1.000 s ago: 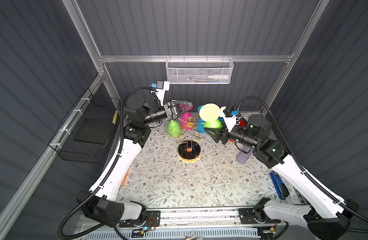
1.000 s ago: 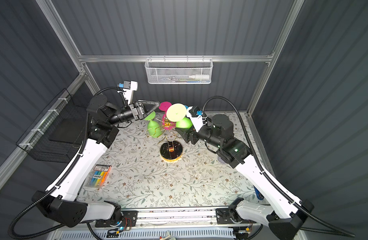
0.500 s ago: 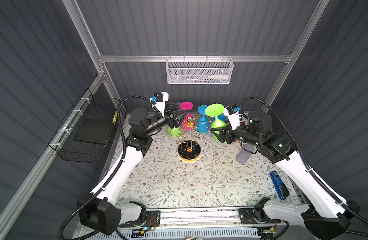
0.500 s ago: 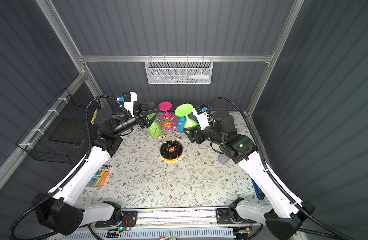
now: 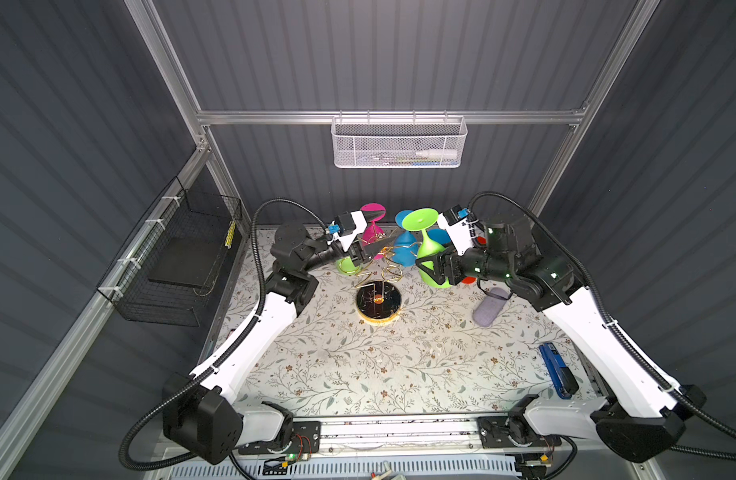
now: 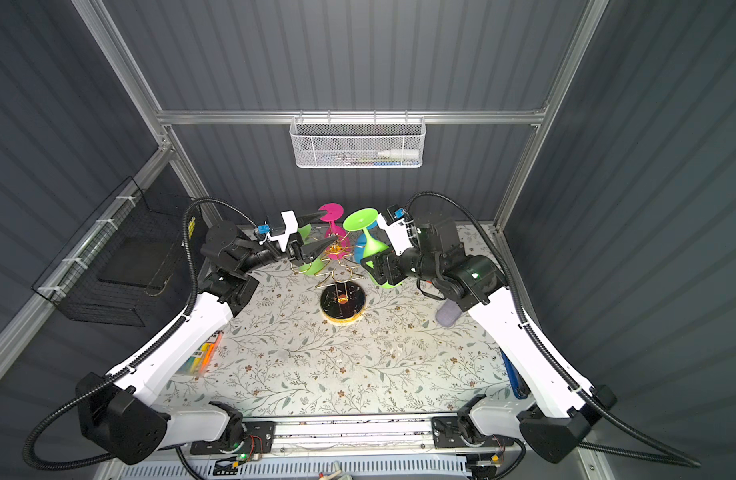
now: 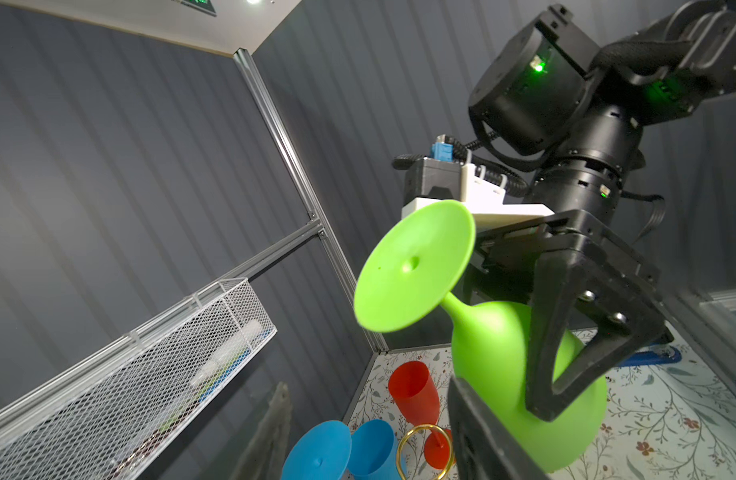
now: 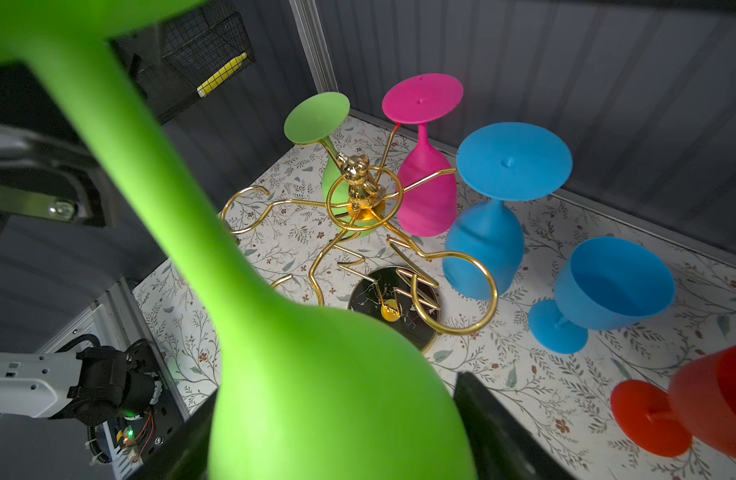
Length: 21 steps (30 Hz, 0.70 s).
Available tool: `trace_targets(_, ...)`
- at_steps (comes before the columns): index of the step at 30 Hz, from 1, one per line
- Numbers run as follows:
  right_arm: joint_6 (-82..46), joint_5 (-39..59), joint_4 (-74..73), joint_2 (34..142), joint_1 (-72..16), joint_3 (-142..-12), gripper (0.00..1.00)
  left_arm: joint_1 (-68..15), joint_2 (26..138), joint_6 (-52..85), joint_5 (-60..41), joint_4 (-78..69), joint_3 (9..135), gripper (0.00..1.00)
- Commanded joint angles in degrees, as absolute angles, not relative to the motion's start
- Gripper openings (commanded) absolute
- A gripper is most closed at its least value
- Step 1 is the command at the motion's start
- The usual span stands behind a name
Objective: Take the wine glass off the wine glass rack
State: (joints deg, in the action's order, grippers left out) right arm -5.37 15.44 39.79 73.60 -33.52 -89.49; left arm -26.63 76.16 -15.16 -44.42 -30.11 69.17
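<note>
green wine glass (image 5: 430,251) | off wine glass rack (image 5: 368,306), upside down, just right of its arms, lower than a second ago | right gripper (image 5: 425,271) clamped on its bowl | left gripper (image 5: 372,231) jaws apart, at rack's left beside pink glass (image 6: 331,211), also lower than before

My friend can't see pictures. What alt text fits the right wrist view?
The right gripper holds a big green wine glass upside down. Behind it, a green glass, a pink glass and a blue glass hang upside down on a gold wine glass rack; a second blue glass and a red glass sit on the flowery table.
</note>
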Motion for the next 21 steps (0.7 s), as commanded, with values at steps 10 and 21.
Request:
trace_targets(10, -6.9, 18.71, 42.18, 76.27, -34.61, -92.79, 0.46, -29.86, 78.14, -26.44, -42.71, -30.5, 71.37, 0.58)
trace_targets(21, -7.62, 18.72, 42.79, 78.28, -36.12, -93.65, 0.45, -30.67, 78.13, -25.85, -39.78, -35.16, 70.07, 0.47)
